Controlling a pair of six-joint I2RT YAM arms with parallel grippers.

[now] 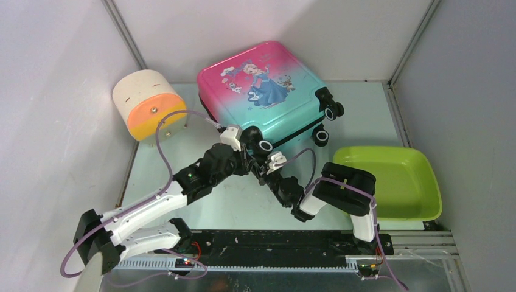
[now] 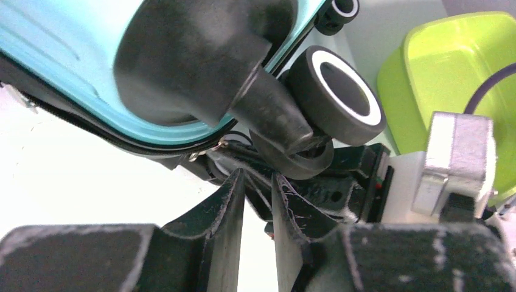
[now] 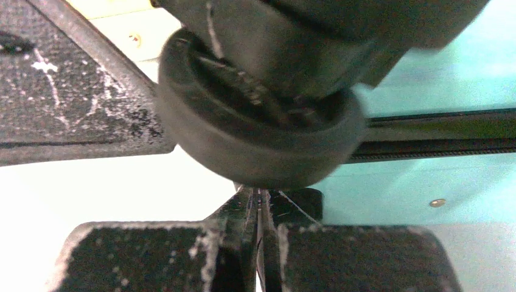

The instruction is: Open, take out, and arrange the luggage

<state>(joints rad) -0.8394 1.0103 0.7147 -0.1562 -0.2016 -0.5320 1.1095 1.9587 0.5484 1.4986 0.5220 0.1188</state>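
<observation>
Closed luggage (image 1: 261, 85) lies in the upper centre, with both grippers at its lower edge.
The right gripper (image 3: 258, 201) is clenched under a wheel (image 3: 243, 161), with nothing visible inside. The left gripper (image 2: 258, 185) has its jaws narrowly apart; we cannot tell if it pinches something. We should catch the zipper pull (image 2: 222, 145), then follow the seam slowly.

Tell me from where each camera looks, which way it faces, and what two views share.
Top external: above and behind the arms, looking down on the table and luggage; both arms show, left gripper and right gripper at its near wheels.
Left wrist: low on the left arm, facing a wheel; own fingers slightly apart.
Right wrist: low on the right arm, close against a wheel; own fingers shut.
Shared: top and left wrist both show the green tub.
</observation>
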